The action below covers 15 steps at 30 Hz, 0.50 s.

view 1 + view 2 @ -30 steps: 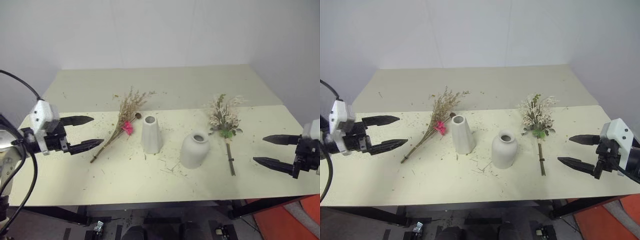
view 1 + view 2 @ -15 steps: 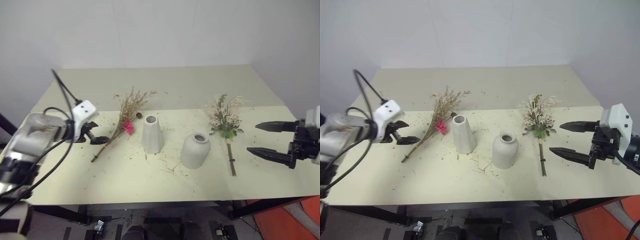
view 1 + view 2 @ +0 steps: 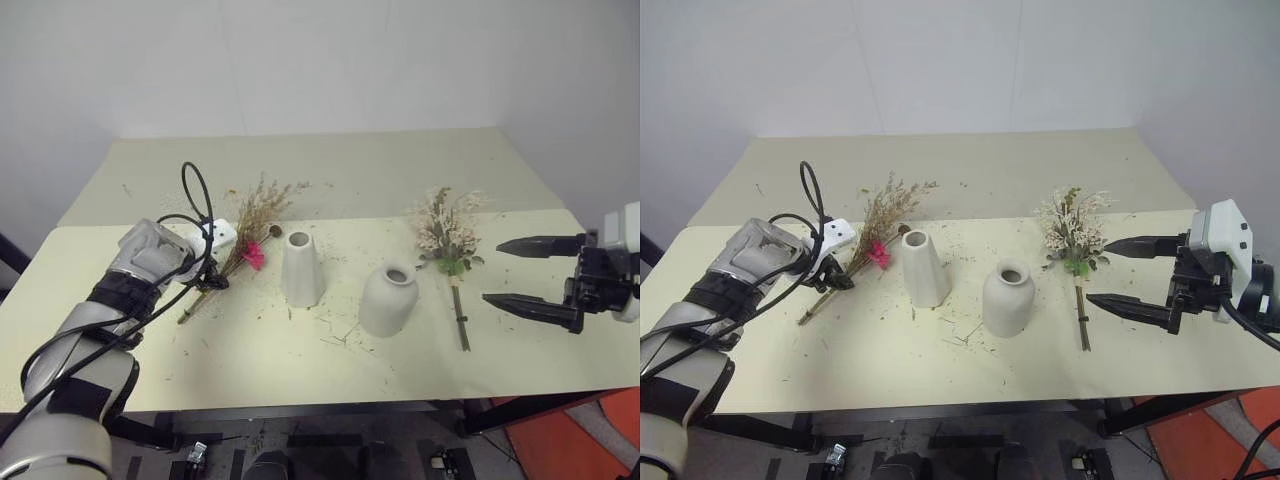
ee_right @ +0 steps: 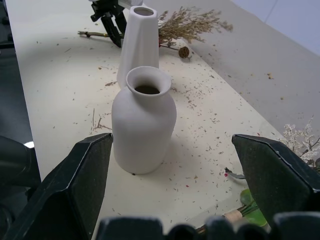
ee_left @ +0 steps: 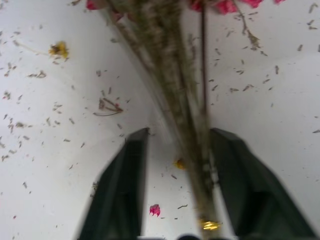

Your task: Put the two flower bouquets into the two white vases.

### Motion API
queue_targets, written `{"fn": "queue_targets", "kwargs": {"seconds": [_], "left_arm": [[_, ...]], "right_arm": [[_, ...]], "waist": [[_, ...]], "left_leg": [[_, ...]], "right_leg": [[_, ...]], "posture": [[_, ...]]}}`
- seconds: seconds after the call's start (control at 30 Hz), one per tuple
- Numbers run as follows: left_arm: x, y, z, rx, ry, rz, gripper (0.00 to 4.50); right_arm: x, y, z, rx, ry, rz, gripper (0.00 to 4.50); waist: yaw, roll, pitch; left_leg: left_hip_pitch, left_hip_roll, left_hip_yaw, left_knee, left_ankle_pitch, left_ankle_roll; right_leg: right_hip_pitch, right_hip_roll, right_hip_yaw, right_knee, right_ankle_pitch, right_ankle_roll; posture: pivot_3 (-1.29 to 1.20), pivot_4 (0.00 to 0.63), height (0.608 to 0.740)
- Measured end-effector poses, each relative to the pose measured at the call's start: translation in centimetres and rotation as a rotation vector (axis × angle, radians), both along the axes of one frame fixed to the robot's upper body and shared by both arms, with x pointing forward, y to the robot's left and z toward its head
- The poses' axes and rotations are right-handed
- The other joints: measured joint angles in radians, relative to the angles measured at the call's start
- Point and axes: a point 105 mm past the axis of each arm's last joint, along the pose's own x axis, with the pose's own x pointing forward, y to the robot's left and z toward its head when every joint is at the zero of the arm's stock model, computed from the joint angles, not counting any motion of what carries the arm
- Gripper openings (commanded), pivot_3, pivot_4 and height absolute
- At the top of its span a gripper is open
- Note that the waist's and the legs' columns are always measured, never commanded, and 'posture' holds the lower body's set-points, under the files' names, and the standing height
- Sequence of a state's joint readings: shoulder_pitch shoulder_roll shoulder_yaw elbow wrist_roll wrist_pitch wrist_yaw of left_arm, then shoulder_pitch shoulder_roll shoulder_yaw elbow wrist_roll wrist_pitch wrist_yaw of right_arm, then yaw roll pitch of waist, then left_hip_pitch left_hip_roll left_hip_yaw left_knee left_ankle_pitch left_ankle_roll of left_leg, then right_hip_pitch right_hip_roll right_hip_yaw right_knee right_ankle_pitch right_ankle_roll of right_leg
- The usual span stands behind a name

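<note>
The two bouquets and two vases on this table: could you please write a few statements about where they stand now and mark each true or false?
1. The dried-grass bunch lies flat on the table. True.
2. The cream-white bunch stands in the dome-shaped vase. False: it lies on the table beside that vase, whose mouth is empty.
3. The left gripper has its fingers on either side of the dried-grass stems. True.
4. The right gripper is shut on the cream-white bunch. False: it is open, apart from the bunch.
5. The tall cone vase lies tipped over. False: it stands upright.
</note>
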<state>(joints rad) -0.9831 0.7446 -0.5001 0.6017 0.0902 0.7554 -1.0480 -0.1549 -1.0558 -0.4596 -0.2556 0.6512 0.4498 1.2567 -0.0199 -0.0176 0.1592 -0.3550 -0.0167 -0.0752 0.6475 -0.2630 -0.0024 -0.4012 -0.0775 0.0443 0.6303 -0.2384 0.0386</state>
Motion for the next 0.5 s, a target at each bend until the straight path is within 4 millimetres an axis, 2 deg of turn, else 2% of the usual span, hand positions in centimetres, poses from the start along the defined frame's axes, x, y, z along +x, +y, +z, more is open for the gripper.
{"fn": "queue_targets", "kwargs": {"seconds": [0.1,0.23,0.27,0.33,0.37,0.4,0.5], "left_arm": [[0.2,0.2,0.2,0.004,-0.017,0.005,0.08],[1.1,0.4,1.6,-0.064,-0.106,0.097,0.03],[1.6,0.0,2.5,-0.126,-0.143,0.13,0.03],[2.6,-1.1,5.1,-0.266,-0.237,0.157,0.03],[3.0,-1.9,6.8,-0.357,-0.299,0.158,0.03],[3.4,-3.1,9.4,-0.492,-0.392,0.134,0.03],[3.0,-6.0,14.9,-0.786,-0.528,0.034,0.03]], "right_arm": [[0.0,0.0,0.0,0.0,0.001,0.002,4.5],[0.0,-0.1,-0.1,0.001,0.005,0.004,4.5],[0.0,-0.2,-0.1,0.003,0.008,0.0,4.5],[0.1,-0.1,0.2,0.005,-0.004,0.003,4.5],[0.2,-0.1,0.5,0.006,-0.013,0.004,4.5],[0.3,-0.1,0.7,0.004,-0.018,0.004,4.5],[0.6,0.2,1.0,0.003,-0.026,0.016,4.5]], "waist": [[0.0,0.0,0.0],[0.003,0.0,0.0],[0.004,-0.001,0.0],[0.008,-0.001,0.001],[0.008,-0.001,0.001],[0.008,-0.001,0.001],[0.008,-0.001,0.001]], "left_leg": [[-0.001,0.0,0.0,0.0,0.0,0.0],[-0.003,0.0,-0.001,0.002,0.0,0.0],[-0.005,0.0,-0.002,0.003,0.0,0.0],[-0.008,0.0,-0.003,0.006,0.0,0.0],[-0.009,0.0,-0.004,0.008,0.0,0.0],[-0.01,0.0,-0.004,0.009,-0.001,0.001],[-0.013,0.0,-0.004,0.012,-0.001,0.002]], "right_leg": [[0.0,0.0,0.0,0.0,0.0,0.0],[-0.001,0.0,-0.001,0.0,0.0,0.0],[-0.002,0.0,-0.002,0.0,0.0,0.0],[-0.004,-0.001,-0.004,0.0,0.001,0.001],[-0.004,-0.001,-0.004,0.001,0.001,0.001],[-0.004,-0.001,-0.005,0.001,0.001,0.001],[-0.004,-0.002,-0.005,0.001,0.002,0.002]], "posture": [[0.0,0.15,0.74],[0.0,0.15,0.74],[0.0,0.15,0.74],[0.0,0.15,0.74],[0.0,0.15,0.74],[0.0,0.15,0.74],[0.0,0.15,0.74]]}}
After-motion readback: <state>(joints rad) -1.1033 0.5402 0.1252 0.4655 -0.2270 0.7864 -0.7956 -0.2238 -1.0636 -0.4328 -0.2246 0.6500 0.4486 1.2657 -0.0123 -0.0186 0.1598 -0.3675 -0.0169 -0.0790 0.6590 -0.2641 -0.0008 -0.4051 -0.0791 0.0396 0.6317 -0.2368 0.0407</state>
